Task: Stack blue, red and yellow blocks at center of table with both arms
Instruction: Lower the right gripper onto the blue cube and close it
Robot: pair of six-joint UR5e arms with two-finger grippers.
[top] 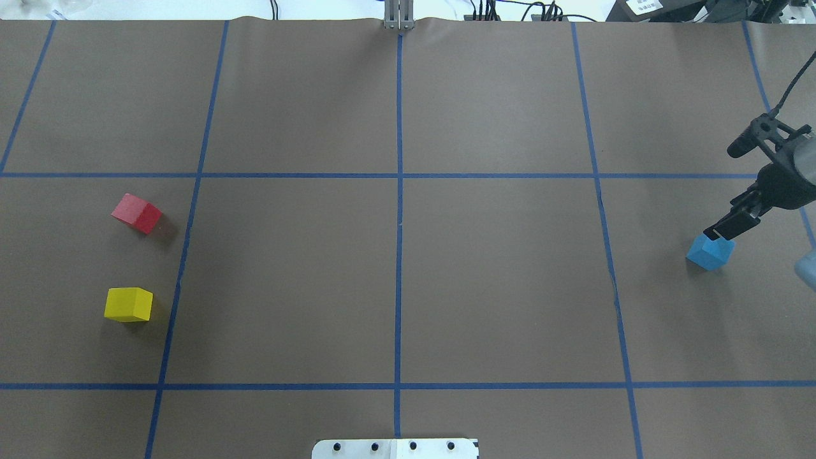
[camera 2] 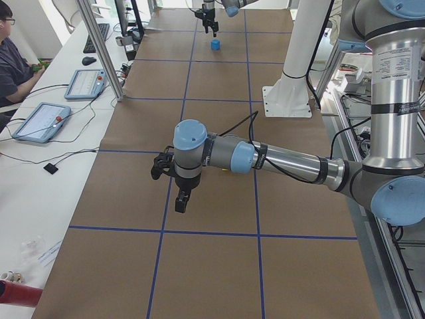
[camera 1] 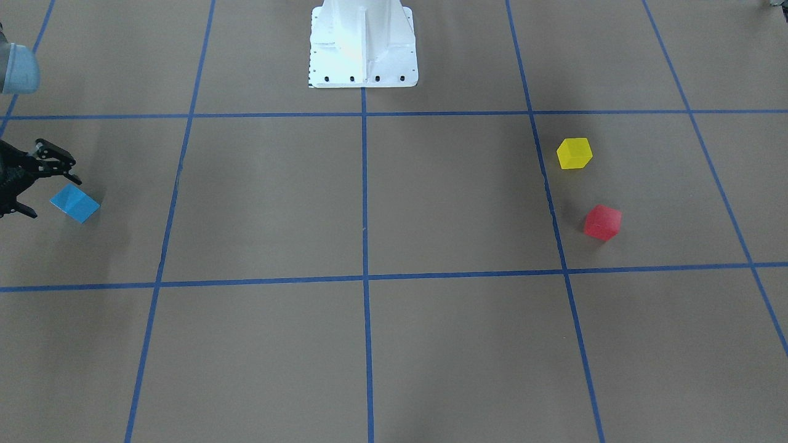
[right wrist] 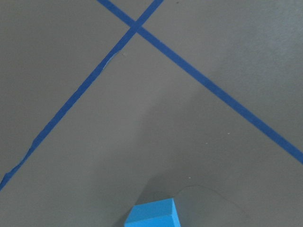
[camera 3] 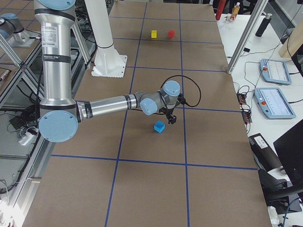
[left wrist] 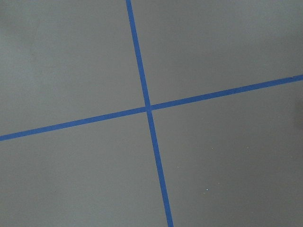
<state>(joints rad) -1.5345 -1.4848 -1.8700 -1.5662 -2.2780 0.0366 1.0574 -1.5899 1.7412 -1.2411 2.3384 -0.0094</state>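
- The blue block point(top: 709, 252) is seen on the worktop point(top: 497, 287) far out on the robot's right, well apart from the center.
- The right gripper point(top: 719, 192) is held just beside and above that block, with its fingers point(top: 733, 220) spread wide and nothing held.
- One fingertip is seen over the block's edge in the overhead view; it does not touch the block.
- The red block point(top: 137, 213) and the yellow block point(top: 129, 304) are found on the robot's left, near each other but not touching. The yellow one lies nearer the robot's base.
- The left gripper point(camera 2: 171, 187) is shown only in the left side view, above the worktop. Its fingers are wide open.
- Only crossed blue tape point(left wrist: 147, 109) is shown by the left wrist camera.
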